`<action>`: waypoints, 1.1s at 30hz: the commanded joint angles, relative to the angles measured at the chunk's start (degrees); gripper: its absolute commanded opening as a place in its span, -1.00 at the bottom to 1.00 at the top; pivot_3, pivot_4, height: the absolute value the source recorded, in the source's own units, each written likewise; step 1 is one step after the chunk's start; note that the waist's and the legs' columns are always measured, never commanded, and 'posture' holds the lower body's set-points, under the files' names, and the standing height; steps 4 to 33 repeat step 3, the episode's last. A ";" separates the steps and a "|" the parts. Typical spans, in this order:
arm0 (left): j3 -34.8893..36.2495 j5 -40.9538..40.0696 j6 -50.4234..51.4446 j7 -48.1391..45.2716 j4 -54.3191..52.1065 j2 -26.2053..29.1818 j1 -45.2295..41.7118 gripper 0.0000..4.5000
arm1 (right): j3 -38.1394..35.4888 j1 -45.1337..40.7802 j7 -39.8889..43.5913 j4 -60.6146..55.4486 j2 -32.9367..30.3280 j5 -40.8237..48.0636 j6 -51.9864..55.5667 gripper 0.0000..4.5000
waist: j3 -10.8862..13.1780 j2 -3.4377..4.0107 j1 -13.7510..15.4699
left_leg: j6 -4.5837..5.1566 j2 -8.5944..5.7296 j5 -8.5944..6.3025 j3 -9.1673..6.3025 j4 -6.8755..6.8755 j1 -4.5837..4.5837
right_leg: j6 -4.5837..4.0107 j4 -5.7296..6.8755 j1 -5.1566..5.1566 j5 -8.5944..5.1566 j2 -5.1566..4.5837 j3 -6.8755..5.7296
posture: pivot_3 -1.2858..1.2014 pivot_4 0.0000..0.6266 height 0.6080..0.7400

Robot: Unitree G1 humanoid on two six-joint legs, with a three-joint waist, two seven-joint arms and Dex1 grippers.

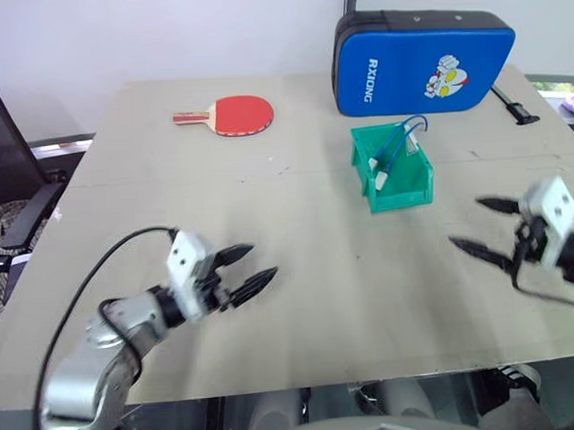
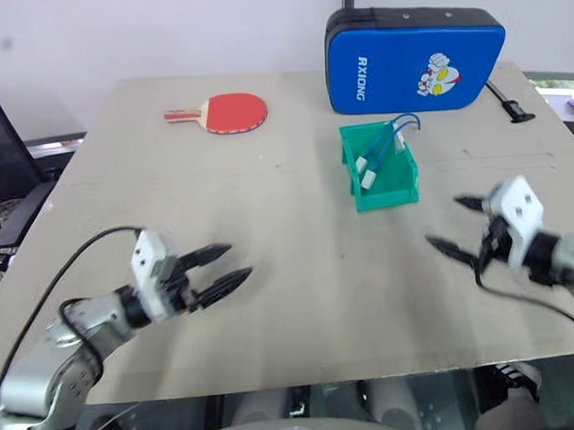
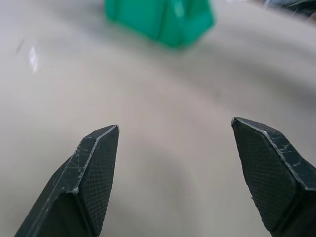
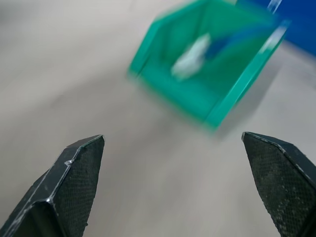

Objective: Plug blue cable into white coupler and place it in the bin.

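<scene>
The green bin [image 1: 399,187] stands on the table a little right of centre. Inside it lies the blue cable [image 1: 398,145], looping up over the back rim, with the white coupler [image 1: 382,180] on its lower end. My left gripper [image 1: 252,266] hovers open near the table's front left, nothing between its fingers. My right gripper [image 1: 478,226] is open at the front right, well clear of the bin, also with nothing in it. The right wrist view looks at the bin [image 4: 207,69] with the coupler [image 4: 190,58] and cable [image 4: 237,37] inside.
A big blue padded case [image 1: 423,61] stands at the table's back right, just behind the bin. A red table-tennis bat [image 1: 232,115] lies at the back left. A black chair [image 1: 7,178] is off the left edge.
</scene>
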 commanded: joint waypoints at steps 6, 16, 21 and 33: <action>3.59 -2.46 -0.33 -5.02 -0.26 3.16 2.90 0.67 | -4.46 10.48 -1.98 -5.17 0.56 -2.10 -3.17 0.96 | -0.01 -0.05 0.11 | -0.06 -0.02 -0.03 0.06 0.09 0.15 | 0.00 0.00 0.09 0.00 -0.20 -0.03 | 0.03 -0.52 0.87; 3.59 -2.46 -0.33 -5.02 -0.26 3.16 2.90 0.67 | -4.46 10.48 -1.98 -5.17 0.56 -2.10 -3.17 0.96 | -0.01 -0.05 0.11 | -0.06 -0.02 -0.03 0.06 0.09 0.15 | 0.00 0.00 0.09 0.00 -0.20 -0.03 | 0.03 -0.52 0.87; 3.59 -2.46 -0.33 -5.02 -0.26 3.16 2.90 0.67 | -4.46 10.48 -1.98 -5.17 0.56 -2.10 -3.17 0.96 | -0.01 -0.05 0.11 | -0.06 -0.02 -0.03 0.06 0.09 0.15 | 0.00 0.00 0.09 0.00 -0.20 -0.03 | 0.03 -0.52 0.87; 3.59 -2.46 -0.33 -5.02 -0.26 3.16 2.90 0.67 | -4.46 10.48 -1.98 -5.17 0.56 -2.10 -3.17 0.96 | -0.01 -0.05 0.11 | -0.06 -0.02 -0.03 0.06 0.09 0.15 | 0.00 0.00 0.09 0.00 -0.20 -0.03 | 0.03 -0.52 0.87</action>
